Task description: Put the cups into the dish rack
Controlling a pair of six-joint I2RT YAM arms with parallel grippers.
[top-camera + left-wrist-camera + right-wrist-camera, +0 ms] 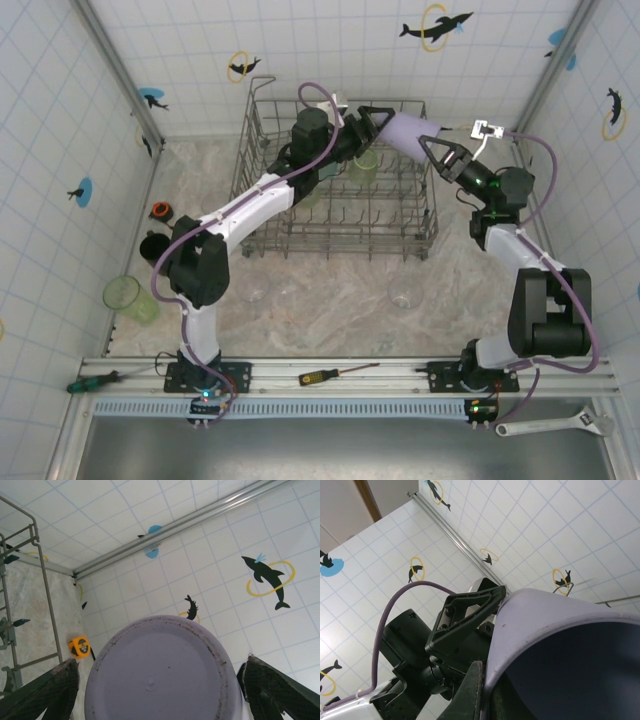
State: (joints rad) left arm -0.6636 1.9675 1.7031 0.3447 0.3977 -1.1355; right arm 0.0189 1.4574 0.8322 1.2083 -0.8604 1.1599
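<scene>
- Two pincers meet at one lavender cup point(405, 132), held in the air above the far side of the dish rack point(330, 238).
- Right pincer point(432, 140): jaws together, clamped on the cup's rim; its wrist camera shows one finger point(472, 690) pressed against the lip, with the dark hollow of the cup beside it.
- Left pincer point(385, 128): jaws apart, standing either side of the cup's base. In its wrist camera, the flat bottom of the cup sits between the two fingers point(50, 690). There is a little gap on one side, and the other finger is almost touching.
- Below the left pincer, a pale green cup point(362, 165) stands among the rack's tines.
- Well apart from both pincers, near the left arm's base, a second green cup point(125, 297) stands on the worktop point(330, 290), with a black mug point(153, 245) and an orange tape measure point(160, 210) beyond it.
- Two clear glasses stand on the worktop on the near side of the rack.
</scene>
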